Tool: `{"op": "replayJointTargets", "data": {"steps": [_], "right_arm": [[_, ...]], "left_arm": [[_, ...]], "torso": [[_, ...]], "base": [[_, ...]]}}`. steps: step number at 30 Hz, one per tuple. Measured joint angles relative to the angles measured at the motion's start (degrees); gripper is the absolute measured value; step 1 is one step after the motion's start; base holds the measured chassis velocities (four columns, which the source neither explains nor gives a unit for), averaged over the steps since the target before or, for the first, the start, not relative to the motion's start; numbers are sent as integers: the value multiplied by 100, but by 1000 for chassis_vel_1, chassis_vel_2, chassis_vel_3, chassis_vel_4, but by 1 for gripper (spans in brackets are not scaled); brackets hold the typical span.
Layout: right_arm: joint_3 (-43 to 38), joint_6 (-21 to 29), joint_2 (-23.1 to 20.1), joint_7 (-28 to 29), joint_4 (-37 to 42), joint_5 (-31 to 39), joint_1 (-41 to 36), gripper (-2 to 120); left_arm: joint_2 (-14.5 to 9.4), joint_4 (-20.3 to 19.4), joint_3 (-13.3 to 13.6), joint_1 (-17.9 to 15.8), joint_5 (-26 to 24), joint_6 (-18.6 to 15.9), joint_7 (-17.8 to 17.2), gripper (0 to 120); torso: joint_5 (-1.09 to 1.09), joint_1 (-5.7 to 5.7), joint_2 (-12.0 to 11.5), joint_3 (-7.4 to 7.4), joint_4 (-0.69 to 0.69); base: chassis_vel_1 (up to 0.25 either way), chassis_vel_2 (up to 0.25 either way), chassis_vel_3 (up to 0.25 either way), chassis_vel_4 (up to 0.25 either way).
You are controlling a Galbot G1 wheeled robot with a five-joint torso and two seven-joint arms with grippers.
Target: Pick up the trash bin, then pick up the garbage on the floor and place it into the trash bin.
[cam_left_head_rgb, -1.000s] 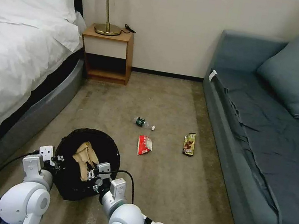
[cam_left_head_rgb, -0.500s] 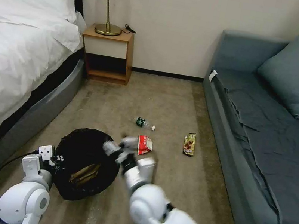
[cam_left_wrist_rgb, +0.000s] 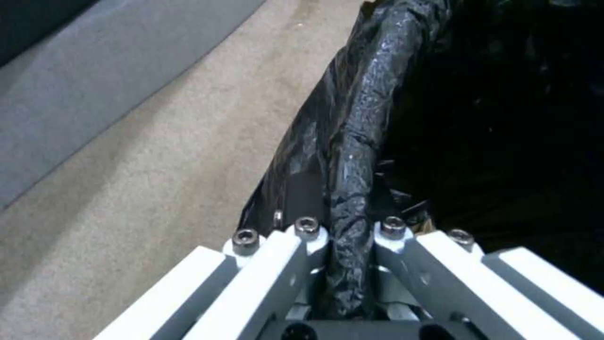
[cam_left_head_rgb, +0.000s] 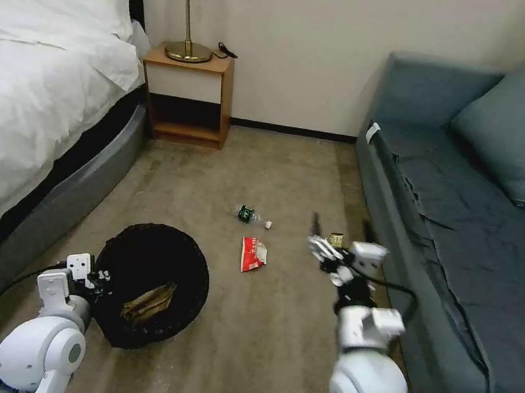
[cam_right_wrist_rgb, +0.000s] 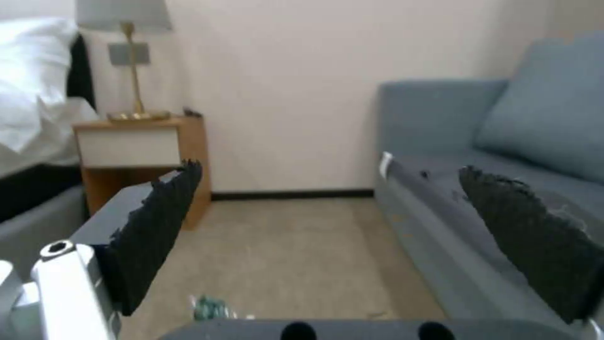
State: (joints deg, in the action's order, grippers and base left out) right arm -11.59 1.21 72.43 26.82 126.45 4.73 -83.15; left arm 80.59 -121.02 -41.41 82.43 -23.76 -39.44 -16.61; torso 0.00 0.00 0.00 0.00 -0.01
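Three pieces of garbage lie on the beige carpet floor (cam_left_head_rgb: 268, 330): a small clear bottle with a green label (cam_left_head_rgb: 251, 215), a red-and-white snack packet (cam_left_head_rgb: 252, 254) and a gold-brown wrapper (cam_left_head_rgb: 335, 239), the last partly hidden behind my right gripper (cam_left_head_rgb: 333, 251). The crumpled brown paper bag (cam_left_head_rgb: 149, 301) sits inside the round black trash bin (cam_left_head_rgb: 156, 259), which is lined with crinkly black plastic and is held near the bed (cam_left_head_rgb: 22, 118).

My left gripper (cam_left_wrist_rgb: 349, 236) has its fingers (cam_left_wrist_rgb: 277, 264) clamped narrow on the bin's bagged rim, one inside, one outside. I judge that grip sound, and I would keep it steady so the bin's mouth stays level.

My right gripper hangs above the wrapper, just beside the blue-grey sofa (cam_left_head_rgb: 471, 223), its dark-padded fingers (cam_right_wrist_rgb: 157, 222) spread wide and empty. The wrist view looks out at the room, not down, so I would tip the wrist towards the floor first. The wrapper is flat; I would straddle its narrow width, press lightly into the carpet and pinch, minding the sofa's edge.
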Motion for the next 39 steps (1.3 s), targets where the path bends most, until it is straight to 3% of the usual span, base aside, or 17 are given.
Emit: {"op": "replayJointTargets", "data": {"steps": [5, 14, 39], "right_arm": [[70, -290, 177, -55, -184, -286, -149, 100], [183, -311, 151, -160, -348, -247, -16, 100], [336, -311, 21, -243, -649, -113, 183, 100]], "left_arm": [[14, 0, -29, -4, -2, 19, 7, 2], [31, -33, -94, 20, -4, 34, 10, 2], [38, -33, -177, 2, -3, 54, 1, 2]], "torso": [[-1, 0, 0, 0, 1], [0, 0, 0, 0, 1], [-1, 0, 0, 1, 1]], "base": [[0, 0, 0, 0], [-18, 16, 14, -15], [-164, 166, 177, -174]]}}
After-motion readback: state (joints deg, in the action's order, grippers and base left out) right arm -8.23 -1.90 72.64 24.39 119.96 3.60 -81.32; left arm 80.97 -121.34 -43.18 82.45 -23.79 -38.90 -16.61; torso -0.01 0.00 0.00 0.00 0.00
